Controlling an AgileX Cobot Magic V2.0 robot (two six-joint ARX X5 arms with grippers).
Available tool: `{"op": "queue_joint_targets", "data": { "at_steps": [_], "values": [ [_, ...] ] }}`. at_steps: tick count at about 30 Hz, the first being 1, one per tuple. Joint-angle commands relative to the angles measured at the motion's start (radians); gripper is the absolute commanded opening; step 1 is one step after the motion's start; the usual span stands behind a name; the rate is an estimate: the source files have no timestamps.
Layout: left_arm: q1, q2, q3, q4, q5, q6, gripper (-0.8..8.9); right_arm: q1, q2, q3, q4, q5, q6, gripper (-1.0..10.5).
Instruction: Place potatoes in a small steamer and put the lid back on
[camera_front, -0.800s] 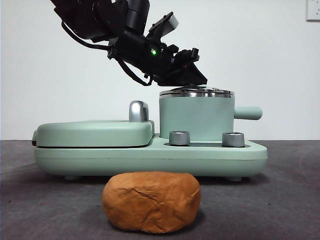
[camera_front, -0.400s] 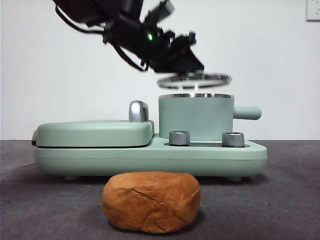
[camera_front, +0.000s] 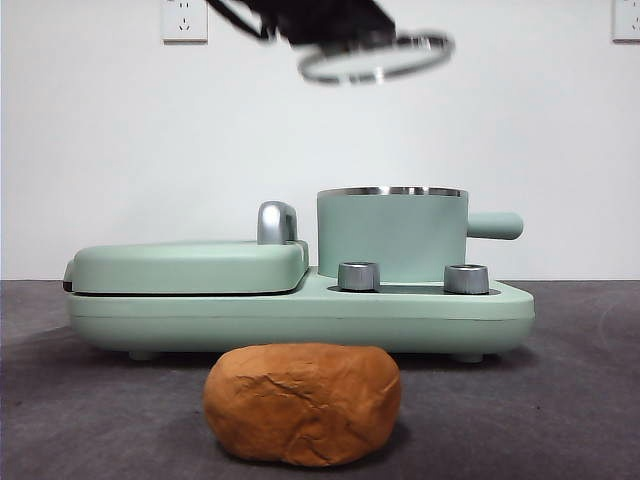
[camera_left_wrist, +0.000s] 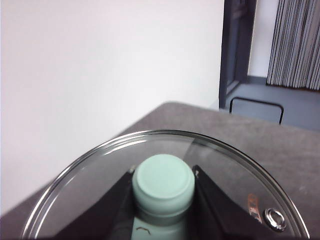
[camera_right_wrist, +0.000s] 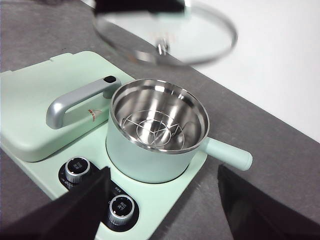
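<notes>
The potatoes (camera_front: 302, 403) are one wrinkled orange-brown lump lying on the dark table in front of the appliance. The small steamer (camera_front: 392, 235) stands open; the right wrist view looks down into the steamer (camera_right_wrist: 150, 155) and shows a wire rack in its steel bowl. High above it hangs the glass lid (camera_front: 375, 58), tilted. My left gripper (camera_front: 320, 15) is shut on the lid's mint-green knob (camera_left_wrist: 163, 182). My right gripper (camera_right_wrist: 164, 170) waits open off to the side, holding nothing, and the lid (camera_right_wrist: 165, 35) shows beyond it.
The steamer sits on a mint-green appliance base (camera_front: 300, 315) with two steel dials (camera_front: 359, 276) (camera_front: 466, 279). To its left lies the flat grill cover (camera_front: 190, 265) with a steel handle (camera_front: 277, 222). The steamer's side handle (camera_front: 495, 226) sticks out to the right.
My left gripper has lifted the lid off the steamer and carried it well up, leaving the steamer open. The potatoes have not moved.
</notes>
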Motion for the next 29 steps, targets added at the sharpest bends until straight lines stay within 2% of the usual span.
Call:
{"op": "queue_joint_targets", "data": {
  "at_steps": [1, 9, 16, 19, 22, 25, 29],
  "values": [
    [0.007, -0.086, 0.026, -0.013, 0.000, 0.000, 0.06, 0.006, 0.003, 0.016, 0.010, 0.001, 0.017, 3.4],
    [0.060, -0.269, 0.026, -0.257, 0.000, 0.035, 0.06, 0.006, 0.003, 0.016, 0.009, -0.019, 0.017, 3.4],
    [0.110, -0.368, 0.026, -0.402, -0.001, 0.056, 0.06, 0.034, 0.055, 0.033, -0.089, -0.166, 0.002, 3.4],
    [0.127, -0.394, 0.026, -0.420, -0.001, 0.056, 0.06, 0.080, 0.132, 0.077, -0.189, -0.188, -0.014, 3.4],
    [0.137, -0.407, 0.026, -0.422, -0.001, 0.056, 0.06, 0.147, 0.228, 0.124, -0.252, -0.187, -0.051, 4.2],
    [0.143, -0.411, 0.026, -0.423, -0.001, 0.056, 0.06, 0.209, 0.312, 0.161, -0.267, -0.187, -0.074, 4.8],
    [0.143, -0.411, 0.026, -0.448, -0.001, 0.056, 0.06, 0.301, 0.416, 0.200, -0.267, -0.183, -0.078, 4.8]
  ]
}}
